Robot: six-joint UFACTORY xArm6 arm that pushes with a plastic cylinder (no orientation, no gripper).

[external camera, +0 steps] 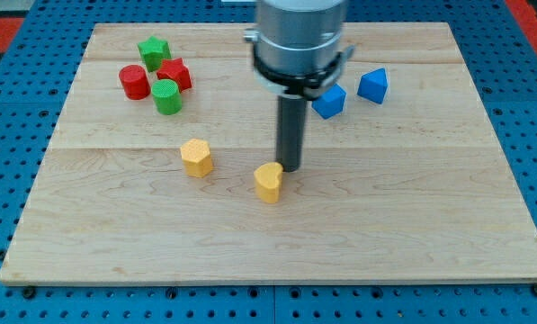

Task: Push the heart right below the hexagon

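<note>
The camera view shows a wooden board (277,243) lying on a blue pegboard (16,135). My tip (290,169) stands near the board's middle, just at the upper right of the yellow heart (269,182); it looks to touch the heart or be almost touching, I cannot tell which. There is no claw on this arm, only the dark rod, so there is nothing to be wide, narrow or holding.

The heart lies a little below the board's centre. The yellow hexagon (197,157) is to its left and slightly higher, apart from it. Between these two the wood is bare, and below the hexagon there is open wood down to the board's bottom edge.

Near the top left corner four blocks make a tight group: the green star (153,51), the red star (174,75), the red cylinder (134,81) and the green cylinder (166,96).

At the upper right of the rod are two blue blocks: the blue cube (329,100) and, further to the right, a blue block (372,85) of a shape I cannot name for sure. The board's right side and bottom strip carry no blocks.
</note>
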